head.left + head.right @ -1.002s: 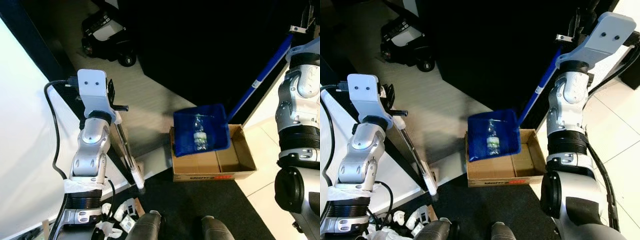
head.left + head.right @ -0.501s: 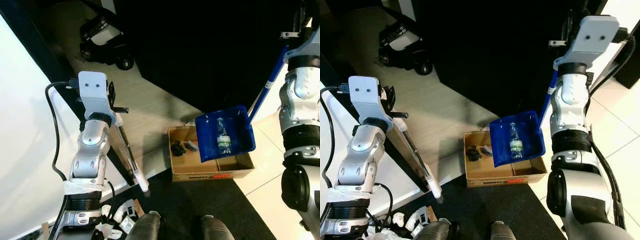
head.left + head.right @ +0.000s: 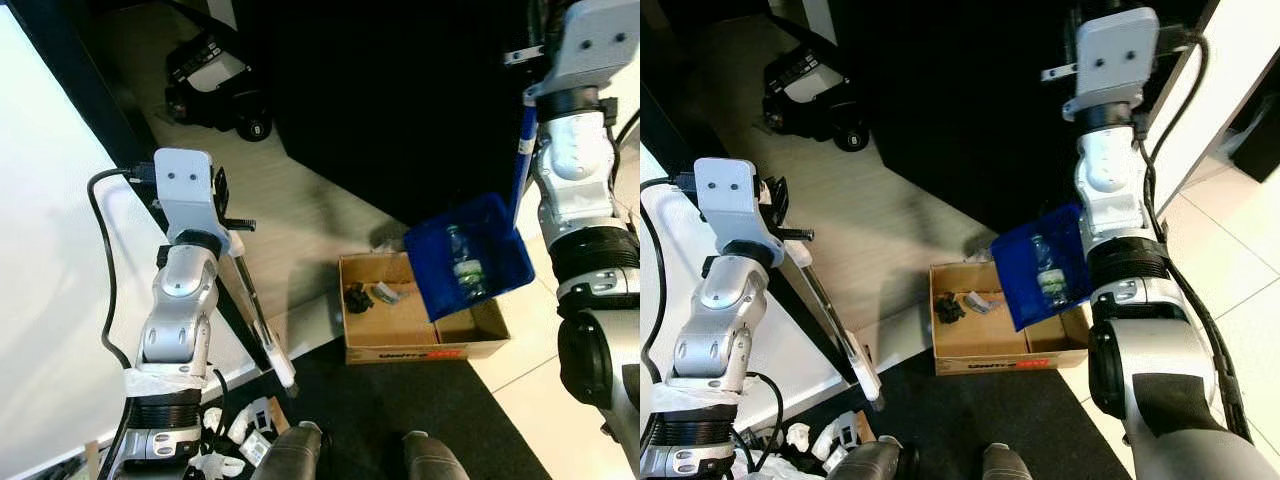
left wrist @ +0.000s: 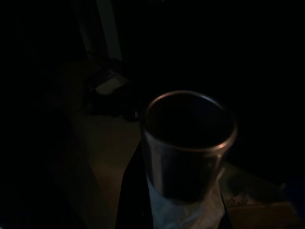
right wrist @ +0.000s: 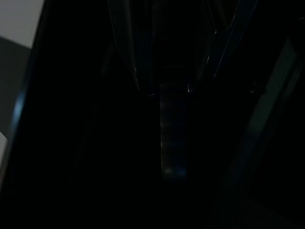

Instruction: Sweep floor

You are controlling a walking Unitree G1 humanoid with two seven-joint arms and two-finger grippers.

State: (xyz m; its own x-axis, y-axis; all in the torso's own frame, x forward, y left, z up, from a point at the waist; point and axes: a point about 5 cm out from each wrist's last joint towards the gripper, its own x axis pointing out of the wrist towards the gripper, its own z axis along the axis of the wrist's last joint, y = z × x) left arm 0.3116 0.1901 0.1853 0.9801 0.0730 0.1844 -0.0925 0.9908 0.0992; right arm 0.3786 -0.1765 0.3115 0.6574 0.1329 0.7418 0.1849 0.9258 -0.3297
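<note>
A blue dustpan (image 3: 430,268) hangs steeply tilted over the right end of an open cardboard box (image 3: 400,352). A clear plastic bottle (image 3: 465,265) lies in the pan. The pan's blue handle (image 3: 522,160) rises almost upright to my right gripper (image 3: 530,55), which is shut on it; the right wrist view is very dark. The box holds a black lump (image 3: 357,297) and a grey scrap (image 3: 385,292). My left gripper (image 3: 225,200) is shut on a silver broom pole (image 3: 258,320) that slants down to a white end by the floor. The pole's metal tube (image 4: 190,143) looms close in the left wrist view.
A black wheeled machine (image 3: 215,85) stands at the back left. A white panel (image 3: 50,300) lines the left side and dark furniture (image 3: 400,100) fills the back. Crumpled white litter (image 3: 235,430) lies by my feet on a dark mat (image 3: 400,410). White tiles (image 3: 530,400) lie to the right.
My right arm has swung the dustpan rightward off the middle of the box and tipped it steeper, its handle now near upright. The box's inside is uncovered. The left arm barely moved.
</note>
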